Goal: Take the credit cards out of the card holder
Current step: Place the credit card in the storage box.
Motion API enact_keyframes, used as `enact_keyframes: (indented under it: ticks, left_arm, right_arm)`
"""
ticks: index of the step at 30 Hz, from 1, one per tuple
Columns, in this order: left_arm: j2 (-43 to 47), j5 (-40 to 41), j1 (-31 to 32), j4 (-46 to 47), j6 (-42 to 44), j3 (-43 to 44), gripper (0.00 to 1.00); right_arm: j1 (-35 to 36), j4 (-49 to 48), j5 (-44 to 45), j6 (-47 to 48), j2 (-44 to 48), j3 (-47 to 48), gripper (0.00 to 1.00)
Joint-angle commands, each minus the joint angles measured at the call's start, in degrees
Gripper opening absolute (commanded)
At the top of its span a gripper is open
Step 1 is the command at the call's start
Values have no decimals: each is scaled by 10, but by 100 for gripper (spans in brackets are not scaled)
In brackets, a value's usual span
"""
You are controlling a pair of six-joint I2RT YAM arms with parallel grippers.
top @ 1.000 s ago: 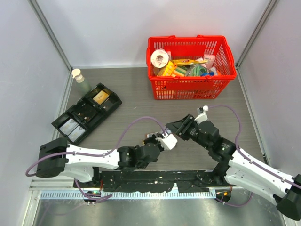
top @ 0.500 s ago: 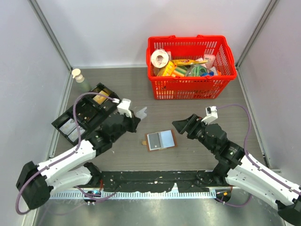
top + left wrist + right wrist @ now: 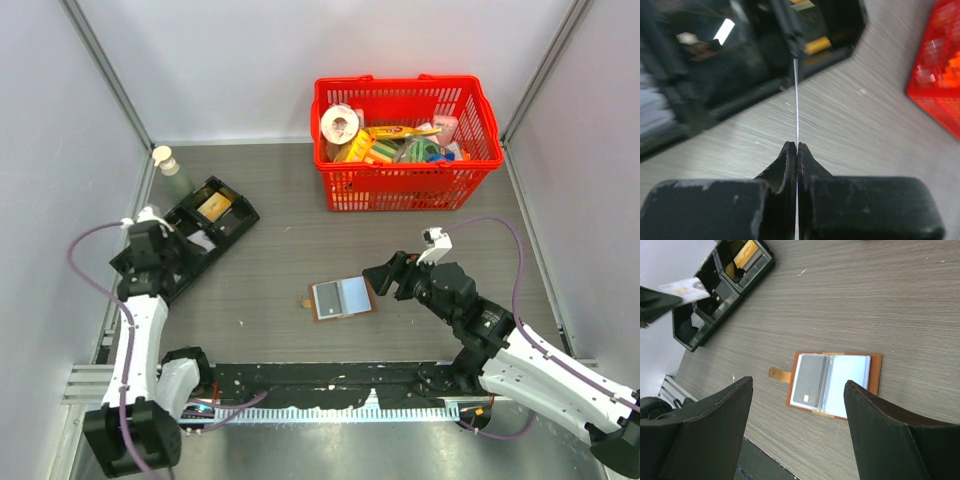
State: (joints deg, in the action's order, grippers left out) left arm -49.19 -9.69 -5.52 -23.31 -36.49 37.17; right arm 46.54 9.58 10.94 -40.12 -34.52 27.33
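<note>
My left pincer (image 3: 797,146) is clenched on a thin white credit card (image 3: 796,100), held edge-on over the black compartmented plastic tray (image 3: 236,200) (a drop-off, I judge). The next move is to line it up over a slot and let go. The small brown leather card holder (image 3: 342,298) lies open on the grey worktop (image 3: 290,250), a dark card (image 3: 809,380) showing inside. It is just beside my right pincer (image 3: 385,278), which is released and must pinch that card's edge.

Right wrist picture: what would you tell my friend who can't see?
A brown card holder lies open on the table, framed by the open right gripper, one dark card inside. Top left, a white card is held near a black tray.
</note>
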Motion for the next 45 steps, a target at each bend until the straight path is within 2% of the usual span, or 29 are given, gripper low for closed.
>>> enact_keyframes:
  ticks: [1,2,6,8,16,21,25,30,31,32,35,37,42,45]
  left_arm:
    - [-16,-10,-125,-156,81,98,0]
    - [-25,-9,-154,-173,96,113,0]
    - [-42,73,-161,-192,102,140,0]
    - [-51,84,-187,-191,103,139,0]
    - [-119,27,-260,-140,110,128,0]
    - [-181,8,-274,-118,113,153,0]
    - [-230,-40,-292,-106,111,169,0]
    - [-282,-45,-294,-106,114,184,0]
    - [-288,-44,-294,-102,114,182,2]
    - [-293,-37,-294,-101,115,183,11]
    - [-308,-23,-294,-109,124,192,25]
    - [-314,-10,-294,-114,126,199,39]
    - [-297,29,-294,-128,127,217,57]
    - [-275,50,-294,-135,125,223,68]
  right_arm:
    - [0,-18,-29,53,3,-11,78]
    - [1,-18,-34,57,4,-14,78]
    - [0,-23,-64,73,2,-20,78]
    - [0,-23,-70,79,-1,-20,78]
    - [0,-25,-93,92,-12,-17,78]
    - [0,-22,-101,91,-25,-10,77]
    - [0,-19,-123,91,-44,-1,77]
    - [0,-28,-121,69,-70,1,77]
    - [0,-32,-121,65,-75,1,77]
    - [0,-33,-121,59,-81,2,77]
    - [0,-31,-117,56,-93,7,76]
    - [0,-25,-111,55,-100,13,76]
    - [0,-16,-111,55,-114,29,76]
    - [1,-3,-81,60,-119,34,76]
